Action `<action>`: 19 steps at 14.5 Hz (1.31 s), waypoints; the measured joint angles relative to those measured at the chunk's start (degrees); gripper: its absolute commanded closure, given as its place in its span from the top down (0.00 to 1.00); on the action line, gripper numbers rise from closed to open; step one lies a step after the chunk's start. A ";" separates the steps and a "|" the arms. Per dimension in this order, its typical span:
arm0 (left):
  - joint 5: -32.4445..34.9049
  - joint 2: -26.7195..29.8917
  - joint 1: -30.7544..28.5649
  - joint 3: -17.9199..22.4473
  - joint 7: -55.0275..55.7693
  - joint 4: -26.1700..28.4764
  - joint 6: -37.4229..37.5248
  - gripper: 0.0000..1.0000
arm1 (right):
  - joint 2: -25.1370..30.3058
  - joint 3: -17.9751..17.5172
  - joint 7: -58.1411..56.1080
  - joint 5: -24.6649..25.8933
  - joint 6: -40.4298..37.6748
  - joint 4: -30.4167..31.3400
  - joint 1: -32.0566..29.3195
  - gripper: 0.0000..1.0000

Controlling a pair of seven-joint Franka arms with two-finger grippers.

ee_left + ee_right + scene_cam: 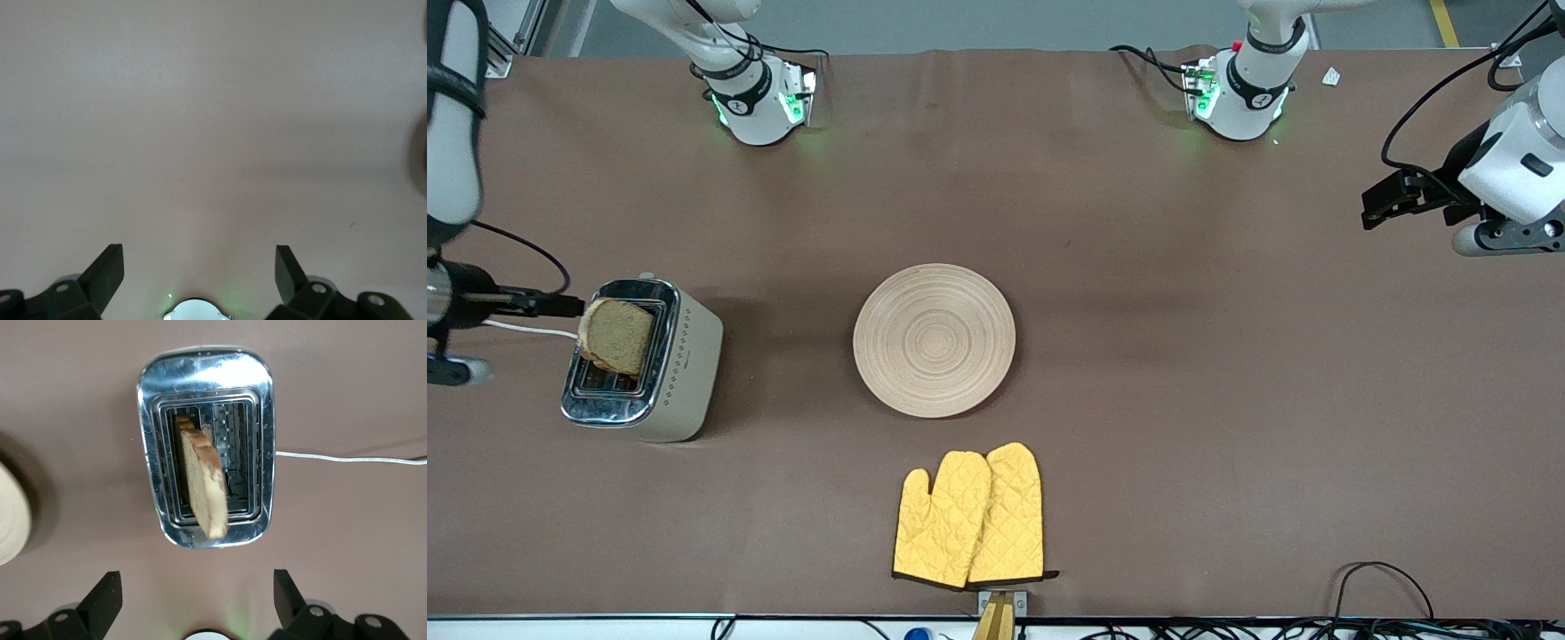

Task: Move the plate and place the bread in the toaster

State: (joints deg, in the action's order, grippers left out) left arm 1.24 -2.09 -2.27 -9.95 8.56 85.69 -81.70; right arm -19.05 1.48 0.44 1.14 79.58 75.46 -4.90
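Front view, bread (616, 335) tilted in toaster (642, 360), both pincers, left (199, 270) and right (197, 590), agape.

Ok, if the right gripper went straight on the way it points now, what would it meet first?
Probably the bread, standing tilted out of the toaster, which lies straight ahead of the open right gripper in its wrist view; nothing shows between them, though depth is unclear.

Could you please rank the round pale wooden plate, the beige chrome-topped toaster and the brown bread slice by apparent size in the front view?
1. Round pale wooden plate
2. Beige chrome-topped toaster
3. Brown bread slice
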 measured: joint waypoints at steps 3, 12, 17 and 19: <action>0.58 0.00 -0.01 0.10 0.00 -0.01 0.00 1.00 | 5.18 -0.01 0.00 -2.50 2.54 2.27 -0.32 1.00; 0.77 0.37 0.02 -0.12 -0.06 -0.12 -0.29 1.00 | 21.28 -0.20 1.98 -2.98 8.19 16.88 -0.46 1.00; 0.76 0.98 0.10 -0.27 -0.11 -0.12 -1.12 1.00 | 21.08 -0.32 4.09 -3.01 6.13 12.68 -0.49 1.00; 0.76 0.98 0.13 -0.27 -0.16 -0.12 -1.27 1.00 | 20.91 -0.40 4.12 -3.01 6.37 12.56 -0.49 1.00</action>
State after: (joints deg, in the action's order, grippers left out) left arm 2.01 -1.11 -2.14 -10.22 8.40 85.57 -82.97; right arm 1.87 1.08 4.56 -1.87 85.95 88.02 -5.39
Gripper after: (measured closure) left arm 0.000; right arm 0.000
